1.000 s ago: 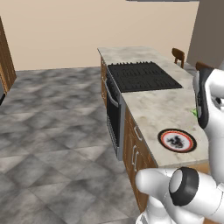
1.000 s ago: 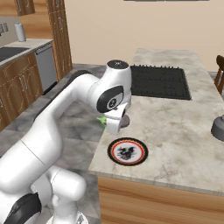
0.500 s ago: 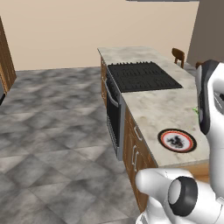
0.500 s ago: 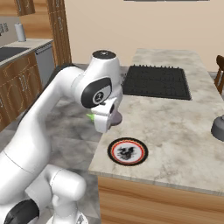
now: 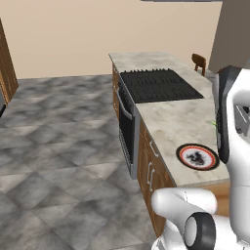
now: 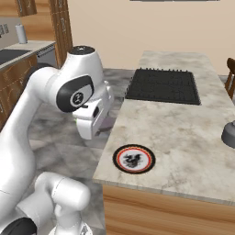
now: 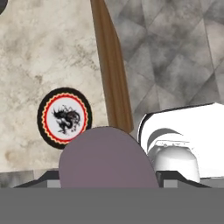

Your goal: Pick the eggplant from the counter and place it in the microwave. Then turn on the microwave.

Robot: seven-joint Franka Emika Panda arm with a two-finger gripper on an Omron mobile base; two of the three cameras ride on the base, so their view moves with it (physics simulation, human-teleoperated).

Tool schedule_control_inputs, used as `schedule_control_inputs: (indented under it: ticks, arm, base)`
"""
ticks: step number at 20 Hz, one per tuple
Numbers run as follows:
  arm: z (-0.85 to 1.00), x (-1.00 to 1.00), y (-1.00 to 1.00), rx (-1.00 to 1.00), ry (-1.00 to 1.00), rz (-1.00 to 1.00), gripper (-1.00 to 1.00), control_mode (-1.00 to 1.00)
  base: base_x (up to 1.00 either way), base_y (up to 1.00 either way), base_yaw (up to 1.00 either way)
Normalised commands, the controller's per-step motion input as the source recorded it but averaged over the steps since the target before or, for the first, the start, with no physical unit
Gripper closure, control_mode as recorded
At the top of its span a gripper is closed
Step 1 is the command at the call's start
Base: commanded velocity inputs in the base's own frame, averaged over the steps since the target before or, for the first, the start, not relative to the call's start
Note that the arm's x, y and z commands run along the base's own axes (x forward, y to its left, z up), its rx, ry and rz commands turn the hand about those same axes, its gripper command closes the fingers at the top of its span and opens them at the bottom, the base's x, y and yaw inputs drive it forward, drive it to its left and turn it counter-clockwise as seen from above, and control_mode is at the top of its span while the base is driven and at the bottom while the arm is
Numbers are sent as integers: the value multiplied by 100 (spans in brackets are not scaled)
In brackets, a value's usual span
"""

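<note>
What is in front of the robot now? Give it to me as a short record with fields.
eggplant: held in the jaws, off the counter
jaws: shut on the eggplant
counter: beige stone top, the held eggplant beside its near edge
plate: red-rimmed, flat on the counter near that edge
cooktop: black, set into the counter beyond the plate

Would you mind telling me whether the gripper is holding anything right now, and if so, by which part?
The gripper holds the eggplant, a purple rounded body bulging up between the fingers. The contact points are hidden, so which part is gripped cannot be told.
</note>
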Motion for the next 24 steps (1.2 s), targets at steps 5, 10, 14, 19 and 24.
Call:
schedule_control_inputs:
  ticks: [5,10,14,19,24]
  arm:
    - [11,-17,22,-3,0,-1,100,-100]
    - [0,-16,7,-2,0,0,100,100]
    - [0,0,0,0,0,0,100,100]
    - [0,0,0,0,0,0,100,100]
    - [0,0,0,0,0,0,100,100]
  base:
    - [0,0,0]
    - [-20,0,-2]
    - [-37,-11,-21]
    - [-13,-17,-33]
    - [-2,-10,-39]
